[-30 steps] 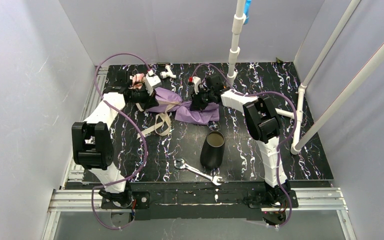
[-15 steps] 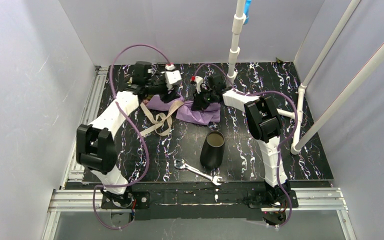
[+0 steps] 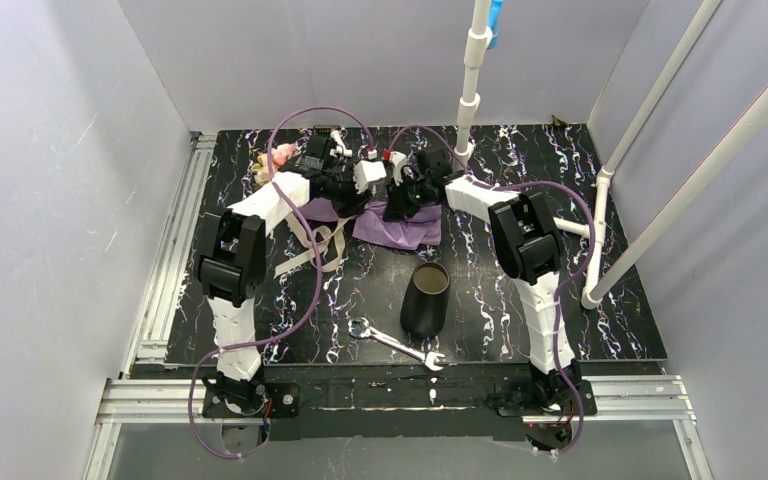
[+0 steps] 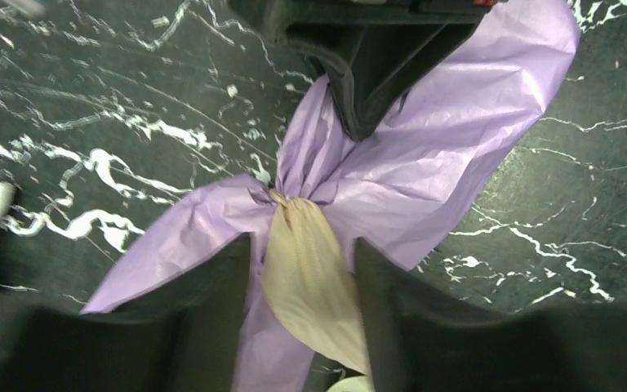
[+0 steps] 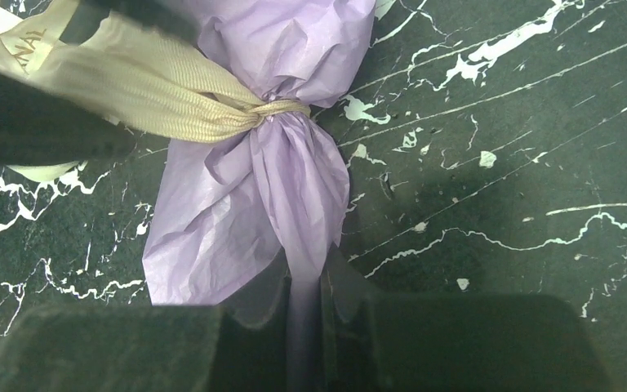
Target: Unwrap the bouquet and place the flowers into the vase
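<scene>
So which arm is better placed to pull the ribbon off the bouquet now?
Left. The left gripper, open, straddles the beige ribbon beside the knot, while the right gripper is shut on the purple paper, anchoring it.

Top external: high behind the arm bases, looking down toward the back wall, far enough off to take in the whole black, white-veined marble-pattern tabletop (image 3: 580,300).
Left wrist: low over the table, looking past the left gripper's dark fingers (image 4: 204,327) at a beige woven ribbon (image 4: 306,278) knotted round the crumpled purple paper wrap (image 4: 433,155); very close.
Right wrist: equally close, facing that knot from the opposite side, with the right gripper's dark fingers (image 5: 257,314) at the bottom edge.
Shared: both wrist views hold the knot and paper; the top view shows that spot small, far-middle.
</scene>
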Controlling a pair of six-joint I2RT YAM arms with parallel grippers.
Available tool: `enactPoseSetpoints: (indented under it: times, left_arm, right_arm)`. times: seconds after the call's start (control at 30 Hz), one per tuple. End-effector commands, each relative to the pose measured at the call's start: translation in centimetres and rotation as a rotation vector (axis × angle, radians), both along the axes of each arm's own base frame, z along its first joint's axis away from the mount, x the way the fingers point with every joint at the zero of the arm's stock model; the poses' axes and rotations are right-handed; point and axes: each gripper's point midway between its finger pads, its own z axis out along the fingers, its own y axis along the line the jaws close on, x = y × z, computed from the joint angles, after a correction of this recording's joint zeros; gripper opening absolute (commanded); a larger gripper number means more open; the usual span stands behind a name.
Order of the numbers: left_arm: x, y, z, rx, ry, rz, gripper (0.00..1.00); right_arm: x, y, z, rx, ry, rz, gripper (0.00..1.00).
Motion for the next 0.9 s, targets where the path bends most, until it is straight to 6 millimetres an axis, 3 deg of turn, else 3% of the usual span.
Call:
enactPoseSetpoints:
  times: [0.0,0.1,0.13,0.23,0.37,0.47,0.6,0.73,0.8,0.83,0.87]
  left_arm:
    - [-0.5,1.9,0.2,0.103,0.067,0.010,0.32]
    - [-0.5,3.6,0.6,0.102,0.070,0.046,0.03]
    - [-0.3,4.2,0.5,0.103,0.063,0.069,0.00]
    - [-0.5,5.9,0.9,0.069,0.097,0.120,0.00]
    - [-1.2,7.9,2.3,0.028,0.097,0.142,0.00]
    - [-3.9,9.0,1.0,0.093,0.079,0.005,0.00]
    - [-7.3,8.7,-0.2,0.107,0.028,-0.174,0.00]
    - [-6.0,7.3,2.3,0.012,0.030,-0.094,0.00]
    - [-4.3,6.3,5.2,-0.056,0.033,-0.031,0.28]
    - [-4.0,5.7,5.9,-0.082,0.045,-0.016,0.39]
    - [-3.4,5.1,7.3,-0.105,0.022,-0.014,0.43]
  right_arm:
    - [-2.2,-3.1,-4.6,-0.137,0.146,-0.061,0.01]
    - [-2.5,-4.1,-5.1,-0.173,0.135,-0.036,0.01]
    - [-2.5,-4.4,-5.4,-0.175,0.143,-0.042,0.01]
    - [-2.4,-5.5,-6.5,-0.193,0.165,-0.077,0.01]
    - [-2.5,-5.7,-6.0,-0.172,0.155,-0.108,0.01]
    - [-3.2,-5.8,-6.4,-0.171,0.183,-0.105,0.01]
    - [-2.5,-5.6,-6.2,-0.169,0.175,-0.123,0.01]
    - [-2.4,-4.9,-5.6,-0.145,0.176,-0.110,0.01]
    - [-2.5,-4.6,-5.4,-0.140,0.173,-0.100,0.01]
    - [-2.5,-4.4,-5.3,-0.136,0.172,-0.094,0.01]
    - [-2.7,-4.2,-5.3,-0.130,0.176,-0.088,0.01]
